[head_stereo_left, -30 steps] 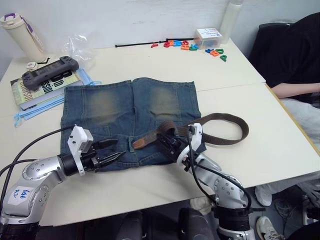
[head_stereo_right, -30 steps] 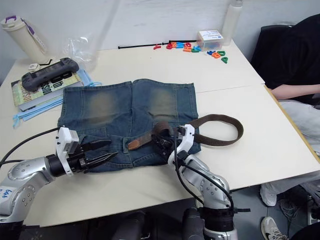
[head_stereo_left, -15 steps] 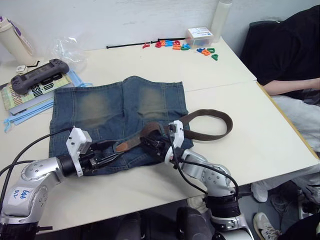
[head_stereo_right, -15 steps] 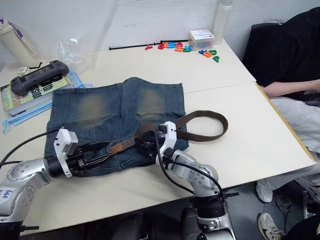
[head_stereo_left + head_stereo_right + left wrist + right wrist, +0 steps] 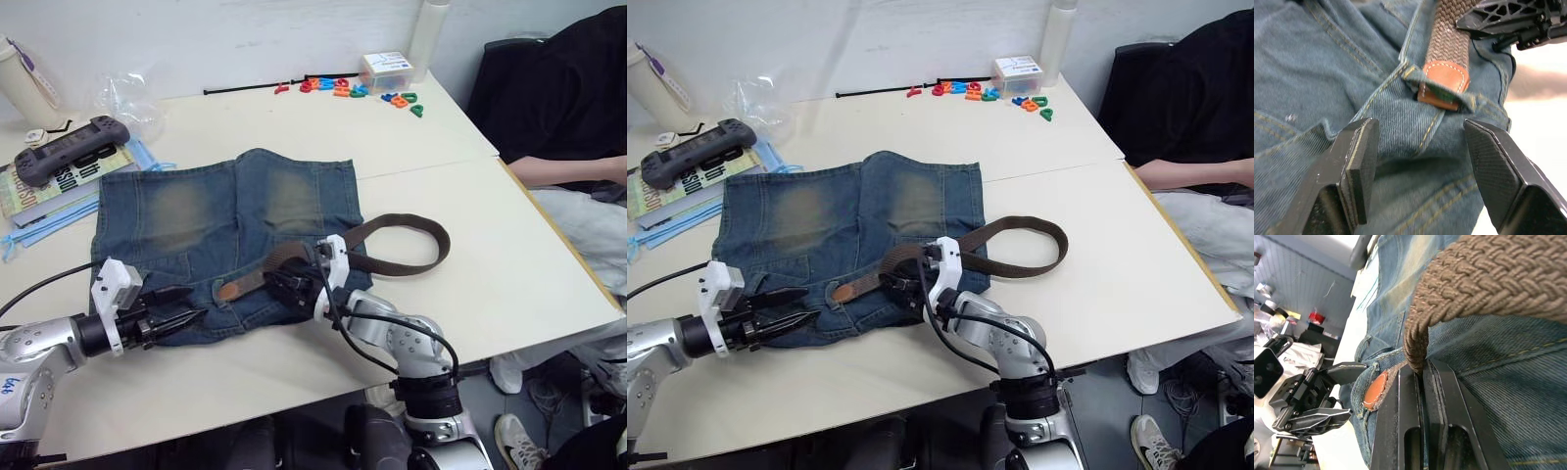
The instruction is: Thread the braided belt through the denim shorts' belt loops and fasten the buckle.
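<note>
The denim shorts (image 5: 186, 211) lie flat on the table, waistband toward me. The braided belt (image 5: 392, 218) curls in a loop off their right side. Its tan tip (image 5: 1444, 81) pokes into a belt loop (image 5: 1469, 100) on the waistband. My right gripper (image 5: 286, 284) is shut on the belt just behind that tip, the strap pinched between its fingers (image 5: 1410, 396). My left gripper (image 5: 192, 305) hovers open over the waistband, a short way left of the tip, which sits between its spread fingers (image 5: 1359, 161) in the left wrist view. The buckle is hidden.
A game controller (image 5: 69, 157) rests on books (image 5: 44, 191) at the far left, beside a plastic bag (image 5: 132, 93) and a tumbler (image 5: 20, 78). Coloured letters (image 5: 343, 86), a white box (image 5: 384, 69) and a black cable (image 5: 245, 88) line the back. A person (image 5: 568, 98) sits at the right.
The camera has shifted. My left gripper has drawn back to the left, away from the tan tip. My right gripper stays shut on the belt, its tip nudged slightly further left.
</note>
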